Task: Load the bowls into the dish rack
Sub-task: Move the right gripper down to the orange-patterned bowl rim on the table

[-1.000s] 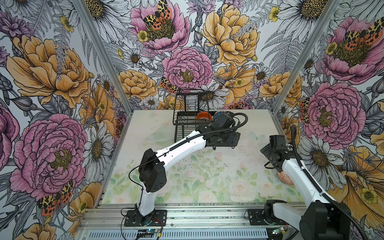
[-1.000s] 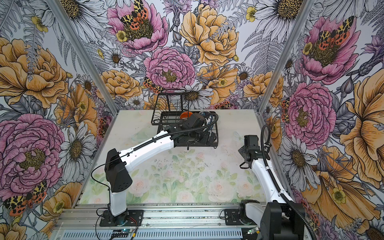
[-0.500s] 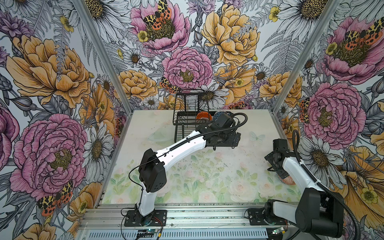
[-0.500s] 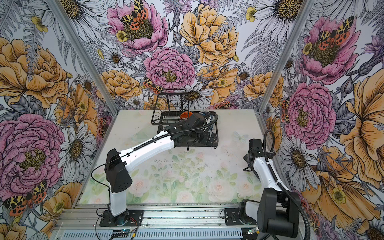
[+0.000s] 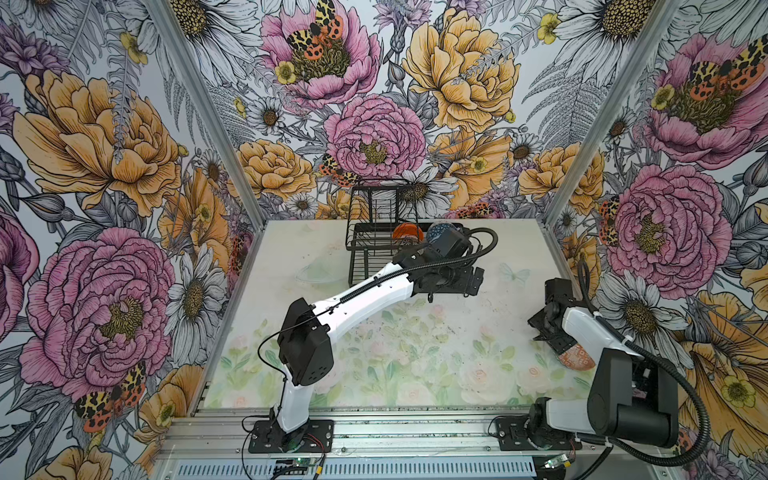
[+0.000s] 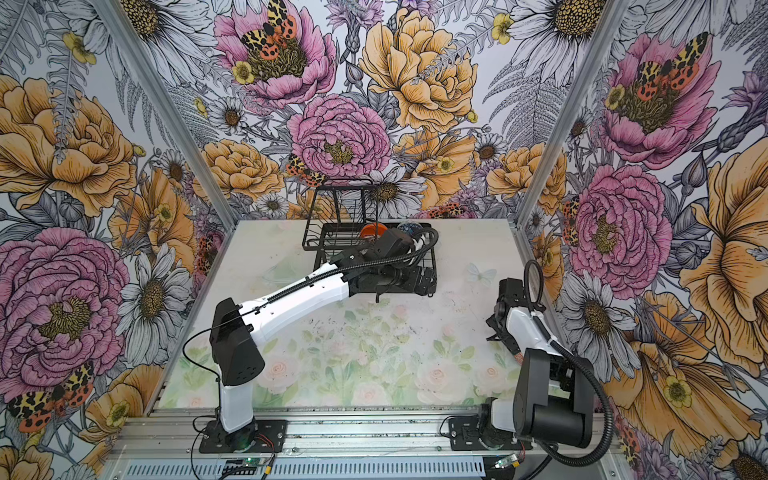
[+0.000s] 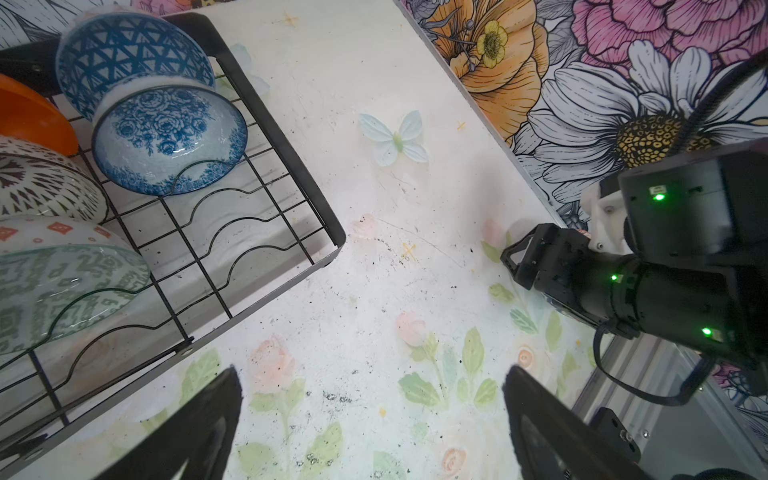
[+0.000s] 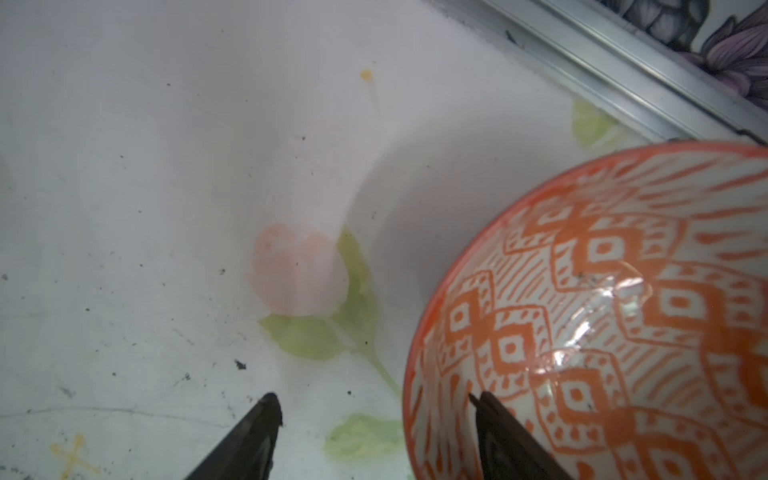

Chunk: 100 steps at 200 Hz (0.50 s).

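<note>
A red-orange patterned bowl point(image 8: 602, 324) stands upright near the table's right edge point(image 5: 575, 356). My right gripper point(image 8: 374, 405) straddles its rim: one finger is inside the bowl, the other outside over the table, and a gap still shows, so it is open. The black wire dish rack point(image 7: 291, 149) stands at the back middle in both top views point(image 5: 374, 249) point(image 6: 332, 245) and holds several bowls on edge, among them blue geometric point(image 7: 124, 54), blue floral point(image 7: 166, 137), orange point(image 7: 29, 116) and grey-green point(image 7: 62, 291). My left gripper point(image 7: 370, 374) hangs open and empty over the table beside the rack's near right corner.
An aluminium frame rail point(image 8: 623, 70) runs close behind the bowl at the table's right edge. The rack's raised wire tier point(image 5: 382, 203) stands against the back wall. My right arm point(image 7: 623, 282) shows in the left wrist view. Floral walls close in three sides.
My right arm has swung toward the front right and down onto the red-orange bowl, and its jaws have narrowed. The left arm has not moved.
</note>
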Available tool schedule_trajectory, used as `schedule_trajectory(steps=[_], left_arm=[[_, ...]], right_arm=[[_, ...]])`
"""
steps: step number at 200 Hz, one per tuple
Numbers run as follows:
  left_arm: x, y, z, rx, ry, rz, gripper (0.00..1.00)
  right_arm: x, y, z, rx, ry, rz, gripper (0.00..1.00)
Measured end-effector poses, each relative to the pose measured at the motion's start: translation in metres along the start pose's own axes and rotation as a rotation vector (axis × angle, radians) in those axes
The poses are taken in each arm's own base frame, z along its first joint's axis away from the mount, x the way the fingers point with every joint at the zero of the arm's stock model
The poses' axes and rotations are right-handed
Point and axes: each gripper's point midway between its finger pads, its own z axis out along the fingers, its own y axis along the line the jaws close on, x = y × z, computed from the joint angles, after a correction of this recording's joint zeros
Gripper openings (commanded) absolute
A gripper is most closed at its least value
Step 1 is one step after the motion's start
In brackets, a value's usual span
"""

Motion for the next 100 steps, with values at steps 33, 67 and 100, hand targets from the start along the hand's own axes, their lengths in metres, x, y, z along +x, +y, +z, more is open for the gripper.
schedule_trajectory(steps=[33, 67, 100], left_arm=[[0.0, 0.0, 0.0, 0.0, 0.0, 0.0, 0.99], [-0.001, 0.0, 0.0, 0.0, -0.002, 0.0, 0.98], [-0.003, -0.001, -0.001, 0.002, -0.006, 0.0, 0.99]], right_arm=[[-0.001, 0.003, 0.003, -0.016, 0.011, -0.014, 0.53], [0.0, 0.009, 0.002, -0.048, 0.027, -0.032, 0.27], [-0.004, 0.015, -0.001, -0.065, 0.019, -0.042, 0.11]])
